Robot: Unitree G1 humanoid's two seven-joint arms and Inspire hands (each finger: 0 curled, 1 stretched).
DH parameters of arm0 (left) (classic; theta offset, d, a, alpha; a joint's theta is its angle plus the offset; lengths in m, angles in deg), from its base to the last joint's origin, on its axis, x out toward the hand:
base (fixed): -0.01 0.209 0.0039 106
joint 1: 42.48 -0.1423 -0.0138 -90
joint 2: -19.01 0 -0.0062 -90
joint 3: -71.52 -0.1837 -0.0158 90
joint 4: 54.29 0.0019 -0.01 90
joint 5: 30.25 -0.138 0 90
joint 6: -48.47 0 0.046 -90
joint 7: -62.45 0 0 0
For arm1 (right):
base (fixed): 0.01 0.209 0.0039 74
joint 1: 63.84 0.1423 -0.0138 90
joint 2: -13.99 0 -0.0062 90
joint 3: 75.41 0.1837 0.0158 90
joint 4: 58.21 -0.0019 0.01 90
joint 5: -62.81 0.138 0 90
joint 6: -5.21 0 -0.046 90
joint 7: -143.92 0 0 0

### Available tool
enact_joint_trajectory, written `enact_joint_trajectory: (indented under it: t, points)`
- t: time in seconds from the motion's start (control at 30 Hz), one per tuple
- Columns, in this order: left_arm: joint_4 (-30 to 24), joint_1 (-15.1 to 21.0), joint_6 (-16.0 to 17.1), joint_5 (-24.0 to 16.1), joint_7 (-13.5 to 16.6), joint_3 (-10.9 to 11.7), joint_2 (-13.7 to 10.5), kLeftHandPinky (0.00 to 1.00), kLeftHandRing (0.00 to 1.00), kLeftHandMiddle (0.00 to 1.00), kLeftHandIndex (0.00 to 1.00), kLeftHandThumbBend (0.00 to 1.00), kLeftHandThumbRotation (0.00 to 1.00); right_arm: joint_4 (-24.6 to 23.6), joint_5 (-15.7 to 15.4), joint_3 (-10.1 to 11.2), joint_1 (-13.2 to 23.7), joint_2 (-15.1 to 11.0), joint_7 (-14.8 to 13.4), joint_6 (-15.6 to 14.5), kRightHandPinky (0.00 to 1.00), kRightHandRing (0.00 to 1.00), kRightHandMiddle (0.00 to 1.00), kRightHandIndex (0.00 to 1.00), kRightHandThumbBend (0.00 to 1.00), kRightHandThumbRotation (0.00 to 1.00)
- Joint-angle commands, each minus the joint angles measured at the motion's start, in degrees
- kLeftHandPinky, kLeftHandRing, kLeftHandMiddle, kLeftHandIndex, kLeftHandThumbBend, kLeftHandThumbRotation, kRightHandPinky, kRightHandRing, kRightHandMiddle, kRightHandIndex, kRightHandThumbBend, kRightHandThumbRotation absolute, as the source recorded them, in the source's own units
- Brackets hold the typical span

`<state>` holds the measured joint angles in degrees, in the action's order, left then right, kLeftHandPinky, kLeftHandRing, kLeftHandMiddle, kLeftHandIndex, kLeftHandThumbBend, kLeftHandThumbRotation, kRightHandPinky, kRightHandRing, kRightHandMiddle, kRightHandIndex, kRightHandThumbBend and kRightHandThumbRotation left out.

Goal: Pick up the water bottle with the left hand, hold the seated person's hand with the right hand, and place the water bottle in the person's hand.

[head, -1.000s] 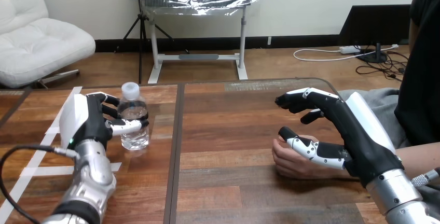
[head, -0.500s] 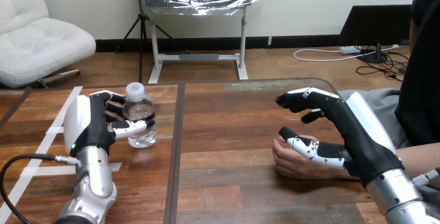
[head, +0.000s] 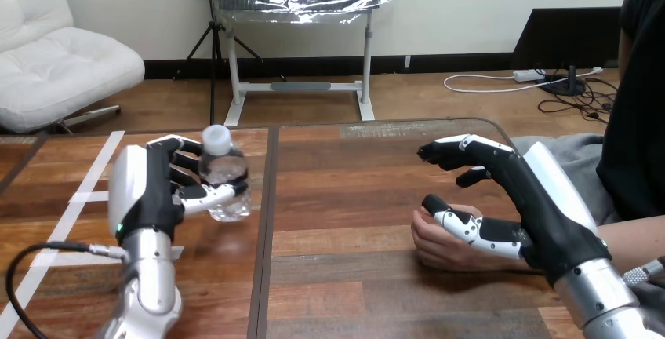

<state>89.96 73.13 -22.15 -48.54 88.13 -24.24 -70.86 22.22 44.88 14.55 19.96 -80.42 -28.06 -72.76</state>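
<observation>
Clear plastic water bottle (head: 225, 176), white-capped, sits upright in the left hand (head: 147, 191), whose fingers and thumb curl round it, near the wooden table (head: 345, 276) and its dark seam. The right hand (head: 541, 198) is spread, fingers loosely bent, its thumb lying over the person's hand (head: 433, 246), which rests on the table's right side.

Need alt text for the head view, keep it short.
The left robot hand has its fingers curled round a clear water bottle at the left part of the wooden table. The right robot hand is open over the person's hand, which rests on the table at the right.
</observation>
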Motion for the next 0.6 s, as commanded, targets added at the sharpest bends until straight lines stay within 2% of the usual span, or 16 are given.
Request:
enact_joint_trajectory:
  t: [0.0, 0.23, 0.57]
  points:
    - [-20.3, -0.43, 4.09, 0.47, -1.39, 0.35, 0.88, 0.37, 0.38, 0.41, 0.51, 0.6, 0.0, -1.69, -0.19, 1.25, 4.04, -0.93, -1.11, 1.7, 0.66, 0.75, 0.76, 0.72, 0.5, 0.0]
    - [-29.21, -3.91, 2.63, -0.12, -3.56, 0.21, 1.38, 0.36, 0.37, 0.41, 0.51, 0.6, 0.0, -1.69, -0.64, 1.96, 4.44, -2.33, -0.55, 1.47, 0.66, 0.75, 0.77, 0.73, 0.54, 0.0]
    - [-36.74, -7.26, 2.49, -0.27, -5.7, 0.59, 2.52, 0.34, 0.36, 0.41, 0.51, 0.58, 0.0, -1.05, -1.04, 2.96, 5.34, -5.26, 0.89, 1.58, 0.68, 0.78, 0.81, 0.76, 0.64, 0.0]
